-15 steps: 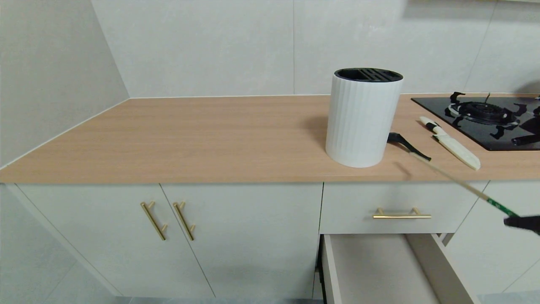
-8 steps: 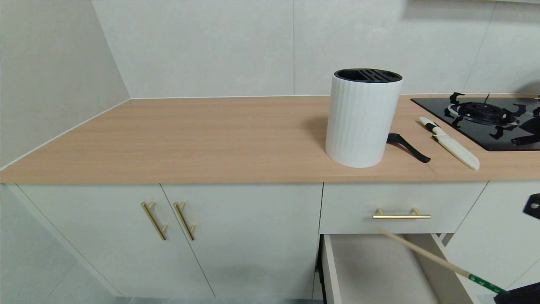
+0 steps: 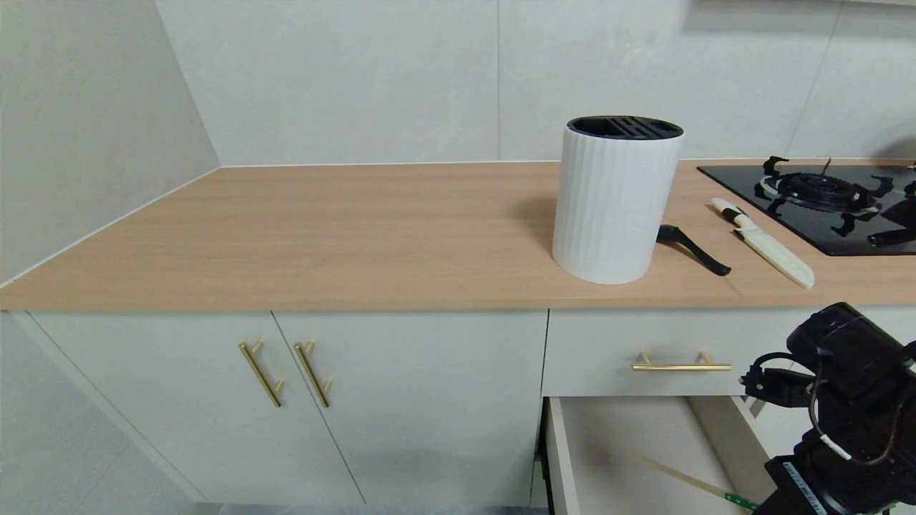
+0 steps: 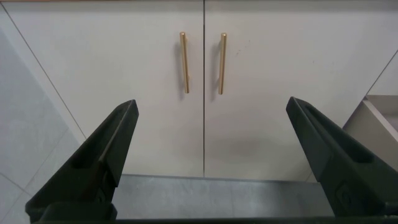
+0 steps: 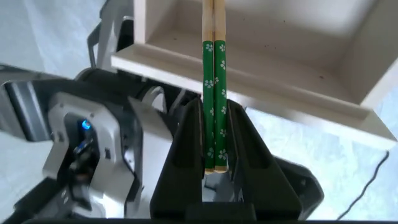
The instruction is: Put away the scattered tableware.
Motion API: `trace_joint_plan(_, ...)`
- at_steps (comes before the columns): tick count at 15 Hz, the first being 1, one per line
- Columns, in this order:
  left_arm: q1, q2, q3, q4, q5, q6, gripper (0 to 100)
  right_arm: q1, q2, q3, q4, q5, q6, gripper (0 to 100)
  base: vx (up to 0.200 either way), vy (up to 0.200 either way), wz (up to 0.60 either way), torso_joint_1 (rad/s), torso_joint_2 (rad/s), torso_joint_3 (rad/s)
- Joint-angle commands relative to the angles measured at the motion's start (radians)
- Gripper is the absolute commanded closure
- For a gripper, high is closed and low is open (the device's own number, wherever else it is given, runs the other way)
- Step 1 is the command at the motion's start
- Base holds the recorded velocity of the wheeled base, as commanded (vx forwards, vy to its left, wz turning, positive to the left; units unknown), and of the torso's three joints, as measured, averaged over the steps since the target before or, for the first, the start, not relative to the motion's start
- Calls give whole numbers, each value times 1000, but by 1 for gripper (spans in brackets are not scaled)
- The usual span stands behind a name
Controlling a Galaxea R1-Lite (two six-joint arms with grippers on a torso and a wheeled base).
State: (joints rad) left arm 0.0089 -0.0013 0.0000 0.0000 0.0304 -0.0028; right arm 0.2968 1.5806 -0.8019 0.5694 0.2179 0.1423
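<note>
Stowing the chopsticks (image 5: 214, 62) looks like the step in hand. The right claw (image 5: 214, 107) is clenched on their green patterned ends, and the pale shafts run out over the rim of the open drawer (image 5: 261, 78) under the counter (image 3: 358, 236). In the head view the tips sit low inside the drawer (whether they touch its floor I cannot tell). The next move, as I judge it, calls for easing the pair down until it lies nearly flat. The claw should then release them, so that both sticks drop together inside the walls, not across the rim, and draw back without catching the drawer's edge. A release from this slant could let them roll or tip out. The left claw (image 4: 211, 107) is spread wide and holds nothing, and it faces the cupboard doors (image 4: 205, 93). More of the task seems to remain. A knife (image 3: 766, 244) lies on the counter between the white holder (image 3: 615, 200) and the hob (image 3: 816, 193). A black-handled tool (image 3: 693, 249) lies just beside the holder, one end hidden behind it.
</note>
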Motion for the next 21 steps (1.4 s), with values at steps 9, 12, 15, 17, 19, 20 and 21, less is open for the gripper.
trace_joint_plan(9,0,1,0,0,0,0,0,125,214,98,-341,-183,233,100,0,0,0,0,0,0)
trace_joint_plan(12,0,1,0,0,0,0,0,125,216,115,-384,-190,235,100,0,0,0,0,0,0)
trace_joint_plan(15,0,1,0,0,0,0,0,131,216,127,-408,-218,235,100,0,0,0,0,0,0)
trace_joint_plan(17,0,1,0,0,0,0,0,131,216,141,-439,-227,233,100,0,0,0,-107,273,168)
trace_joint_plan(19,0,1,0,0,0,0,0,131,214,153,-471,-238,233,100,0,0,0,-151,413,261)
trace_joint_plan(20,0,1,0,0,0,0,0,131,214,153,-471,-239,233,100,0,0,0,-139,447,286)
trace_joint_plan(21,0,1,0,0,0,0,0,131,213,153,-473,-242,235,100,0,0,0,-159,452,290)
